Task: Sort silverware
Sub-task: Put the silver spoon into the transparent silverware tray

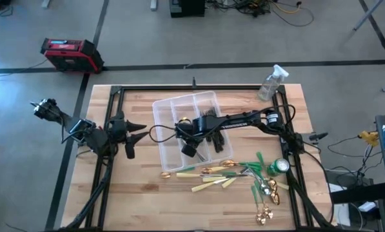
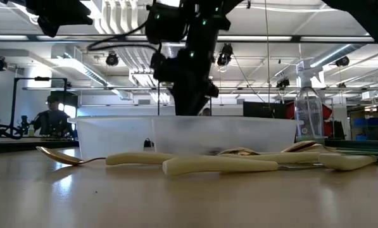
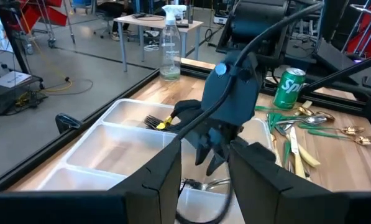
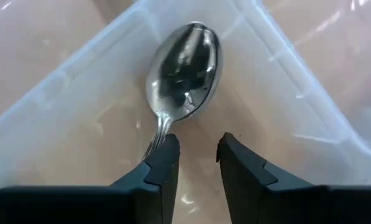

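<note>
A clear plastic tray (image 1: 161,108) with long compartments stands mid-table. My right gripper (image 4: 197,155) hangs over its near end (image 1: 191,149), pointing steeply down, open, with nothing between its fingertips. A shiny silver spoon (image 4: 184,71) lies bowl up on the compartment floor just past the fingers; its handle runs down behind one finger. Dark forks (image 1: 211,122) lie in another compartment. More silverware lies loose on the table at the near right: cream-handled knives (image 1: 208,183), green-handled pieces (image 1: 260,164), gold spoons (image 1: 266,212). My left gripper (image 3: 204,168) waits open at the table's left (image 1: 137,132).
A green can (image 1: 279,167) stands among the loose silverware at the right. A clear spray bottle (image 1: 271,84) stands at the far right corner. In the low view a gold spoon (image 2: 62,155) and cream handles (image 2: 220,166) lie in front of the tray wall (image 2: 113,136).
</note>
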You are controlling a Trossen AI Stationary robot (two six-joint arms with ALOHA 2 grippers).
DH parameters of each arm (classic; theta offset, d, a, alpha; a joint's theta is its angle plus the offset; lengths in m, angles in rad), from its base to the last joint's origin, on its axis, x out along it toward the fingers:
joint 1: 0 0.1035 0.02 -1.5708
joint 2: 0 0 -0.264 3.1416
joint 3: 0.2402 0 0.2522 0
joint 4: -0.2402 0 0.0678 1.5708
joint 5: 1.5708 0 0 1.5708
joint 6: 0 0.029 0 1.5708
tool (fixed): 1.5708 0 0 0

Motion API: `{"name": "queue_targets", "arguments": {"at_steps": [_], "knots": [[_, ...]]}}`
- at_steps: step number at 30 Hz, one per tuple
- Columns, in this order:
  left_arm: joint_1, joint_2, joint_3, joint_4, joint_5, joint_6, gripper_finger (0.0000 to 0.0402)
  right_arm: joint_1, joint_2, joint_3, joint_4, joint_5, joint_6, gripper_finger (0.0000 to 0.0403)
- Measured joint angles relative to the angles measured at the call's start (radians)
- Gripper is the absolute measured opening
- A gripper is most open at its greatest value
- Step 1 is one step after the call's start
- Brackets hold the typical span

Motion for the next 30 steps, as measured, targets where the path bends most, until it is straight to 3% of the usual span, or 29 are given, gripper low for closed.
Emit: {"name": "queue_targets", "arguments": {"at_steps": [10,16,23,30], "knots": [[0.031,0.033,0.000,0.034,0.000,0.043,0.0119,0.124,-0.194,-0.075,-0.058,0.023,-0.264,0.0122],[0.121,0.112,0.000,0.135,0.022,0.114,0.0119,0.154,-0.347,-0.293,-0.053,-0.042,-0.316,0.0129],[0.313,0.249,0.000,0.373,0.241,0.277,0.0119,0.175,-0.570,-0.570,-0.042,-0.070,-0.310,0.0116],[0.486,0.370,0.049,0.555,0.238,0.280,0.0119,0.296,-0.795,-0.795,-0.039,-0.153,-0.344,0.0086]]}}
